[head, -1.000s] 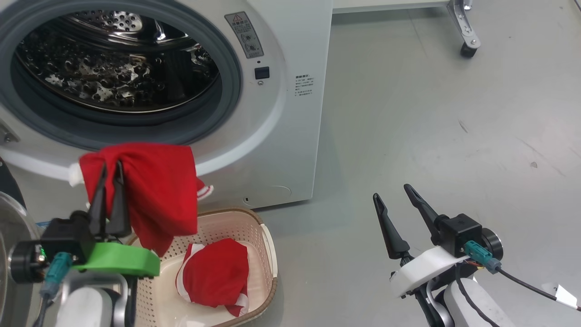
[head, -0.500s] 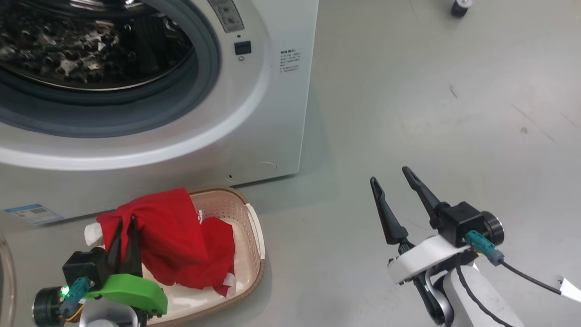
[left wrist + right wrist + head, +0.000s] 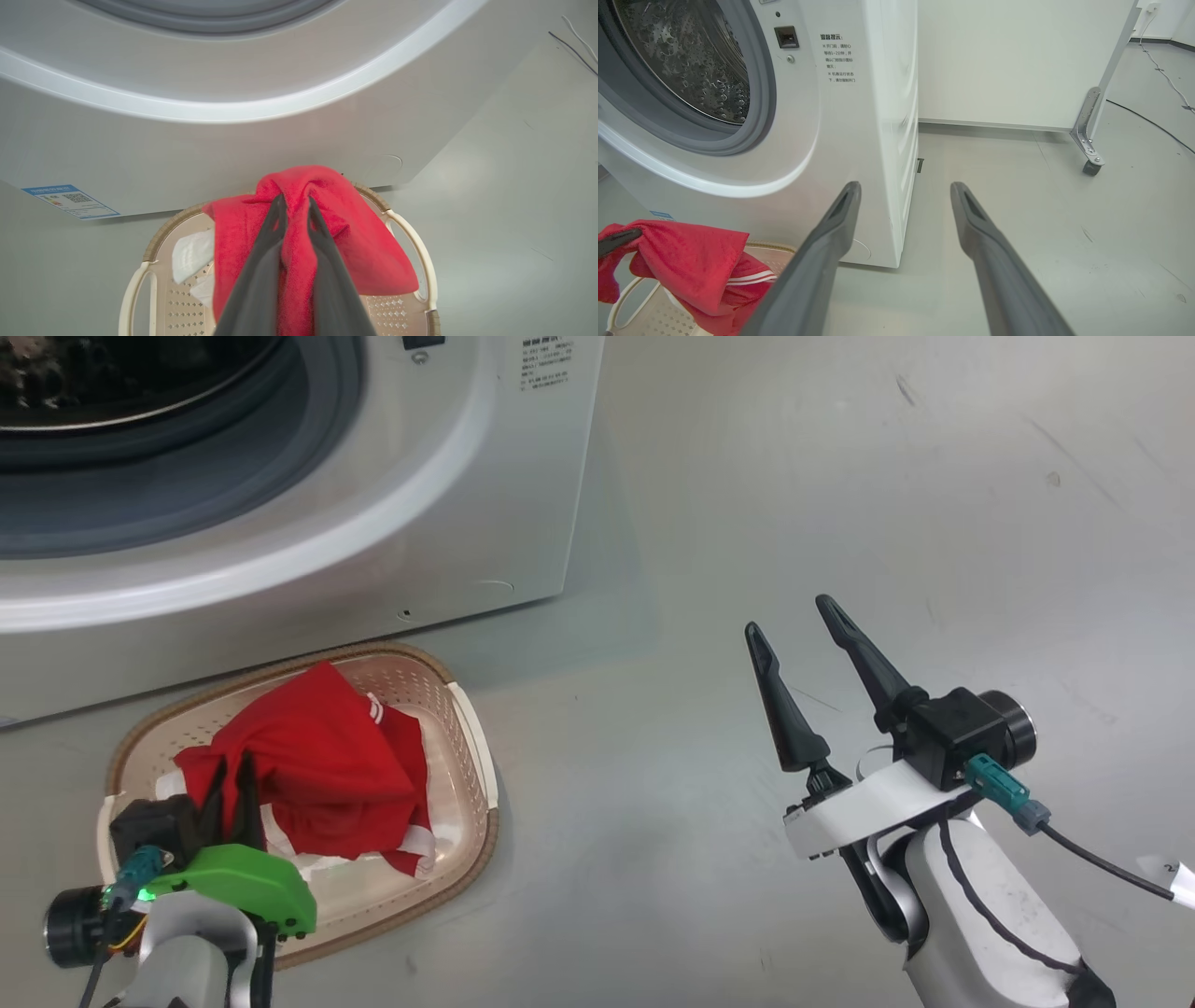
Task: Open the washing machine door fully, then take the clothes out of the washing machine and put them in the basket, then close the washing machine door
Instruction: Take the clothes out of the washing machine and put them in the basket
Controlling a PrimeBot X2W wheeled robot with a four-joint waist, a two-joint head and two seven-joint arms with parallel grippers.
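Observation:
The white washing machine stands at the upper left, with its grey ring and steel drum showing; the washing machine door is out of view. Below it on the floor sits the cream basket holding red clothes with white striped trim. My left gripper is low over the basket's near side, shut on a bunched red garment that drapes over the clothes in the basket. My right gripper hovers over bare floor to the right, open with nothing between its fingers.
The grey floor stretches right of the machine. A white panel on a castor leg stands behind, with a cable on the floor beyond it. A blue sticker marks the machine's lower front.
The head camera has tilted down. My left gripper has carried the red garment from in front of the drum opening down into the basket. The right gripper has stayed open.

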